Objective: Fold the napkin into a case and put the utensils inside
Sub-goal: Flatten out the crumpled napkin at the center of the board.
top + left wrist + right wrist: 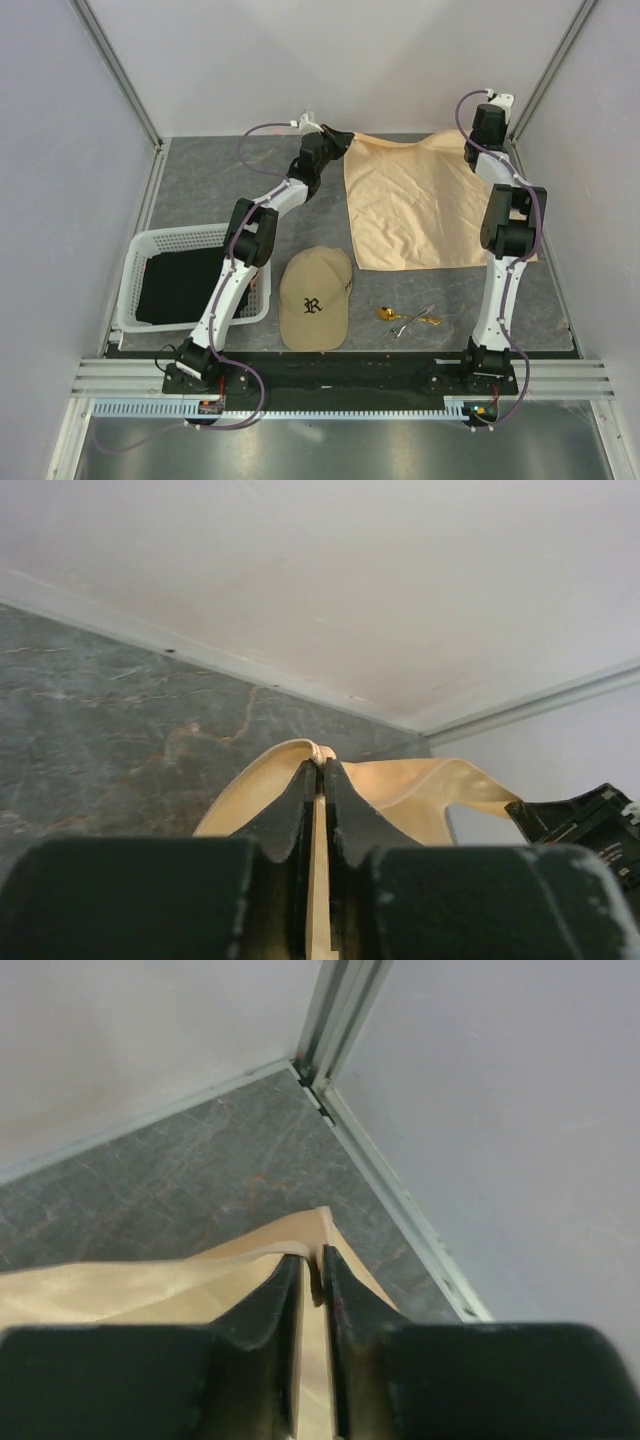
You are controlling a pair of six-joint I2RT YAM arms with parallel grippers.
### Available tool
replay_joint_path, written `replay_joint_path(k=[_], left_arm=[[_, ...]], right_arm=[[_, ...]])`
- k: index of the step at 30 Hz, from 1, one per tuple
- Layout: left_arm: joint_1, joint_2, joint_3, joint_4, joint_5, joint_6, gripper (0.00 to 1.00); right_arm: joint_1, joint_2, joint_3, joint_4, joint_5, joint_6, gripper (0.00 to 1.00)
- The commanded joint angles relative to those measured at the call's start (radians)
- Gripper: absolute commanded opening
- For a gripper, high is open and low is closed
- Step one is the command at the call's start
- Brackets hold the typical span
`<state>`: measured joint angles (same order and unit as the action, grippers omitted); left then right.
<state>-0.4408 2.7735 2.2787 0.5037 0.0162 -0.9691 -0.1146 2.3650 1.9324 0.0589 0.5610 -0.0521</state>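
Note:
The peach-orange napkin (420, 205) lies spread at the back right of the table, its two far corners lifted. My left gripper (340, 137) is shut on the far left corner; in the left wrist view the cloth (400, 790) is pinched between my closed fingers (322, 770). My right gripper (478, 140) is shut on the far right corner, with the cloth (150, 1285) seen pinched in the right wrist view between closed fingers (312, 1265). The utensils, a gold spoon (388, 314) and silvery pieces (418, 319), lie near the front, right of the cap.
A tan baseball cap (315, 298) sits at the front centre. A white basket (140, 250) with a black cloth (190, 285) inside stands at the front left. White walls enclose the table at the back and both sides.

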Motion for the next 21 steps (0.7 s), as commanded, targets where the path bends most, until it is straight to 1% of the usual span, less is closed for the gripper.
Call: replay_joint_path(k=[1,2,3,4,5,6,7,8,9,10,11,12,13,14,15,16,17,18,19,21], left_arm=[[0.008,-0.020,0.080,-0.092,-0.111,0.012,0.22],[0.010,-0.035,0.087,-0.121,-0.130,0.048,0.38],[0.013,-0.052,0.088,-0.146,-0.134,0.068,0.43],[0.017,-0.070,0.084,-0.162,-0.133,0.091,0.50],[0.019,-0.115,0.081,-0.213,-0.118,0.131,0.59],[0.020,-0.141,0.058,-0.238,-0.111,0.148,0.64],[0.020,-0.175,0.033,-0.258,-0.116,0.162,0.81],[0.022,-0.236,0.007,-0.299,-0.119,0.177,0.88],[0.022,-0.273,-0.049,-0.319,-0.121,0.187,0.89],[0.024,-0.303,-0.079,-0.342,-0.121,0.188,0.89],[0.024,-0.334,-0.112,-0.355,-0.107,0.193,0.88],[0.021,-0.398,-0.184,-0.367,-0.090,0.194,0.86],[0.014,-0.425,-0.223,-0.367,-0.044,0.193,0.81],[0.008,-0.449,-0.284,-0.372,-0.021,0.178,0.78],[0.002,-0.483,-0.306,-0.414,0.007,0.156,0.74],[-0.010,-0.502,-0.333,-0.424,0.074,0.132,0.65],[-0.021,-0.517,-0.387,-0.422,0.109,0.110,0.62],[-0.032,-0.544,-0.410,-0.433,0.141,0.116,0.60],[-0.062,-0.557,-0.429,-0.448,0.193,0.145,0.57],[-0.091,-0.577,-0.481,-0.479,0.241,0.162,0.55]], right_arm=[[-0.014,0.109,0.225,-0.037,-0.026,0.028,0.37],[-0.017,0.134,0.278,-0.057,-0.026,0.029,0.45],[-0.019,0.175,0.336,-0.136,-0.023,0.029,0.57],[-0.017,0.186,0.434,-0.171,-0.015,0.032,0.62],[-0.019,0.191,0.460,-0.195,-0.015,0.040,0.68],[-0.019,0.166,0.455,-0.214,-0.015,0.049,0.82],[-0.019,0.146,0.441,-0.221,-0.015,0.085,0.86],[-0.019,0.125,0.424,-0.231,-0.045,0.101,0.88],[-0.017,0.082,0.395,-0.258,-0.067,0.119,0.92],[-0.019,0.064,0.387,-0.286,-0.085,0.136,0.92],[-0.017,0.044,0.375,-0.318,-0.110,0.179,0.94],[-0.017,-0.001,0.337,-0.377,-0.119,0.207,0.95],[-0.019,-0.025,0.315,-0.407,-0.131,0.234,0.96],[-0.020,-0.051,0.289,-0.456,-0.153,0.295,0.97],[-0.026,-0.100,0.225,-0.477,-0.200,0.328,0.98],[-0.030,-0.128,0.183,-0.493,-0.226,0.372,0.98],[-0.033,-0.154,0.140,-0.505,-0.258,0.423,0.98],[-0.039,-0.199,0.061,-0.514,-0.312,0.446,0.98],[-0.040,-0.216,0.027,-0.530,-0.329,0.468,0.98],[-0.043,-0.248,-0.034,-0.593,-0.381,0.500,0.98]])
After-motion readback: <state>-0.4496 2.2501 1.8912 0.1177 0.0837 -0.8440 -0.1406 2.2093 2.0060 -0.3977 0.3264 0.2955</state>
